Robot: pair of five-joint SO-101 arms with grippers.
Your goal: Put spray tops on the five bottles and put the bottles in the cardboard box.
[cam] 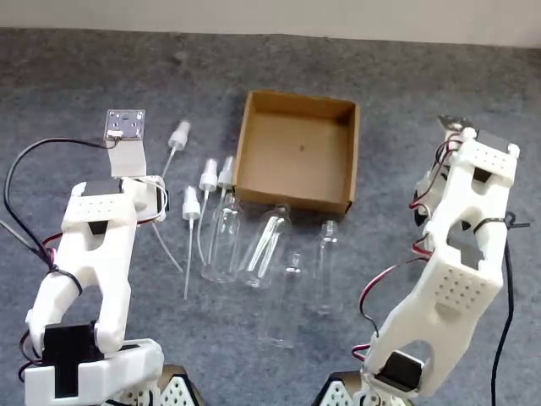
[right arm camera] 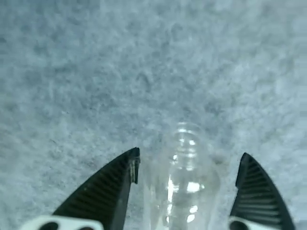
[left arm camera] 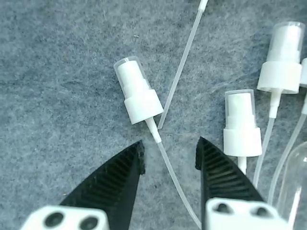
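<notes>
Four clear bottles [cam: 266, 245] lie on the grey mat in front of the open cardboard box [cam: 254, 144]. White spray tops [cam: 191, 203] with long tubes lie to their left. My left gripper [left arm camera: 169, 146] is open just above the mat. One spray top [left arm camera: 139, 98] lies ahead of it, and that top's thin tube runs between the fingers. Three more spray tops [left arm camera: 242, 124] lie beside it. My right gripper [right arm camera: 189, 158] is open with a clear bottle [right arm camera: 184, 182] between its fingers, neck pointing away, not squeezed.
The left arm [cam: 101, 237] stands at the mat's left and the right arm [cam: 461, 254] at its right, both near the front. The box has nothing in it. Another spray top's tube [left arm camera: 182, 62] crosses the mat near the other spray tops. Bare mat lies behind the box.
</notes>
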